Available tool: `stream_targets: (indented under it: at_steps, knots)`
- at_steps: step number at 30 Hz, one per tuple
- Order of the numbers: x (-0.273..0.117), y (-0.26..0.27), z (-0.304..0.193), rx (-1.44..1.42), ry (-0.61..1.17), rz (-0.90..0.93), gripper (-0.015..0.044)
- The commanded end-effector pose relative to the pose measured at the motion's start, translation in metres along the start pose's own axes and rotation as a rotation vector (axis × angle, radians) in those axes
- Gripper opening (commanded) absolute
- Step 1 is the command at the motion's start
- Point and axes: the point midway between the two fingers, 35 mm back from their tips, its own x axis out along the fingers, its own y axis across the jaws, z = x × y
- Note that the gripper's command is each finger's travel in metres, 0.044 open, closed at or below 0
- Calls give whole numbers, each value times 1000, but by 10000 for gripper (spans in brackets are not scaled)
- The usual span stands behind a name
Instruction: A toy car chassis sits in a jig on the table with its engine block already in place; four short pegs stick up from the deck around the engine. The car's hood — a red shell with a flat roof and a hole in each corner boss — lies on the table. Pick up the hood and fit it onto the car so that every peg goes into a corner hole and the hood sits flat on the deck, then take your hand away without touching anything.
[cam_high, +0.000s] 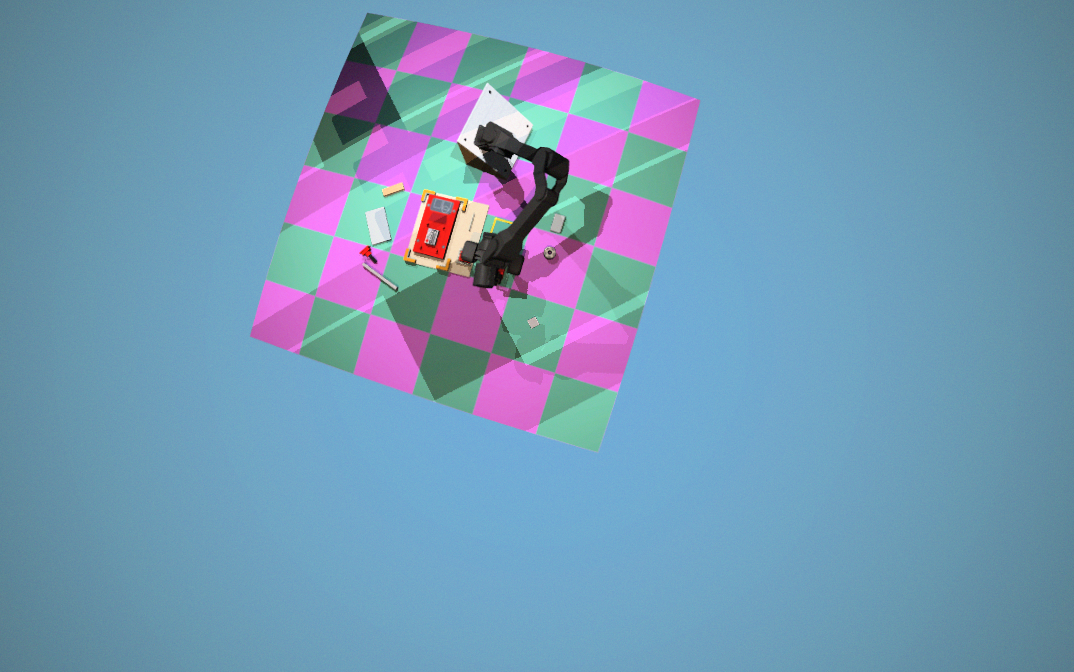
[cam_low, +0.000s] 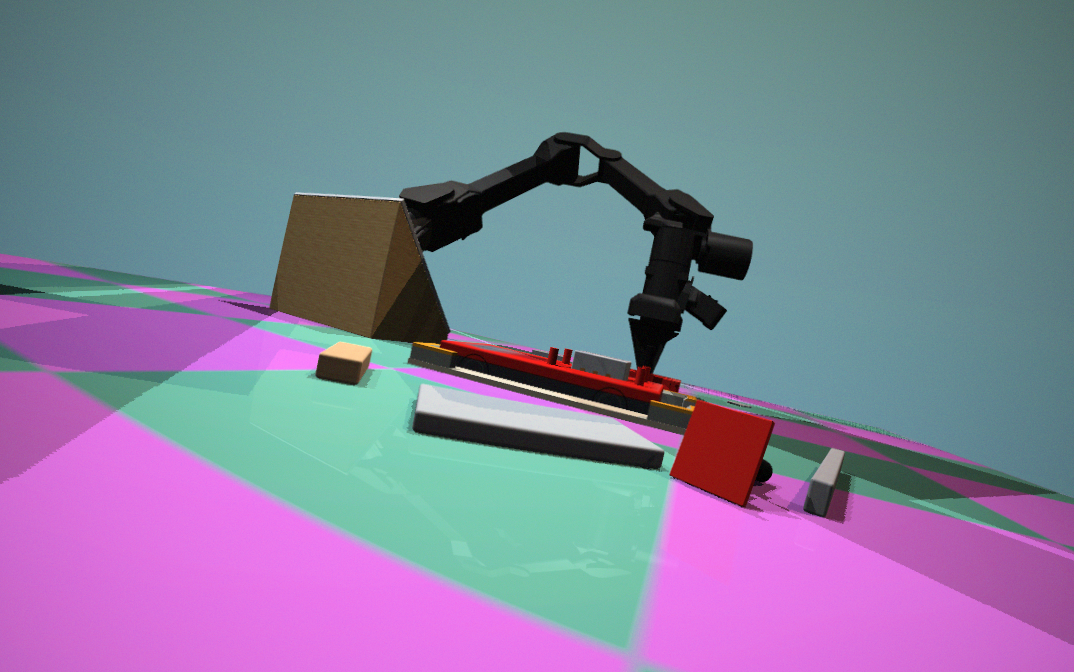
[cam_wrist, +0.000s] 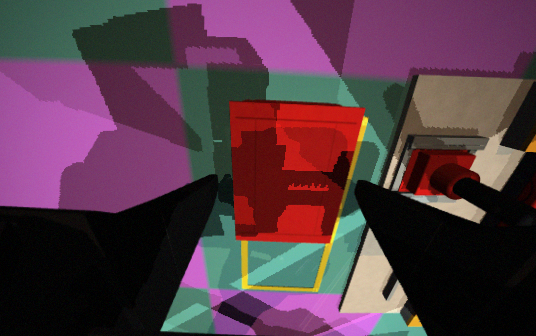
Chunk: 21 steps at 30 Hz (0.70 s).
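The red hood (cam_wrist: 300, 135) lies flat on the table, partly over a yellow outlined rectangle (cam_wrist: 280, 288). My gripper (cam_wrist: 287, 183) (cam_high: 486, 274) (cam_low: 649, 360) is open and empty, pointing down just above the hood, with one finger on each side of it and not touching. In the top and exterior views the hood is hidden by my arm or by the car. The red chassis (cam_high: 434, 220) (cam_low: 546, 369) (cam_wrist: 427, 172) sits in the beige jig (cam_high: 473, 223) (cam_wrist: 450, 107) right beside the hood. Its grey engine block (cam_low: 601, 362) and short red pegs (cam_low: 552, 353) stand on the deck.
A grey slab (cam_high: 377, 225) (cam_low: 538, 427), a tan block (cam_high: 392, 188) (cam_low: 344, 362), a red plate-shaped piece (cam_high: 366, 253) (cam_low: 720, 451) and a grey bar (cam_high: 380, 277) (cam_low: 823, 479) lie beyond the jig. A grey block (cam_high: 557, 223), a nut (cam_high: 549, 252) and a small square (cam_high: 533, 321) lie nearby. My arm stands on a wooden pedestal (cam_low: 348, 265).
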Motion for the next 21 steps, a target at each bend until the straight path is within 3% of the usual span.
stream_targets:
  at_steps: [1, 21]
  knots:
    - [2, -1, 0, 5, -2, -3, 440]
    - [12, -1, 0, 5, -2, -2, 440]
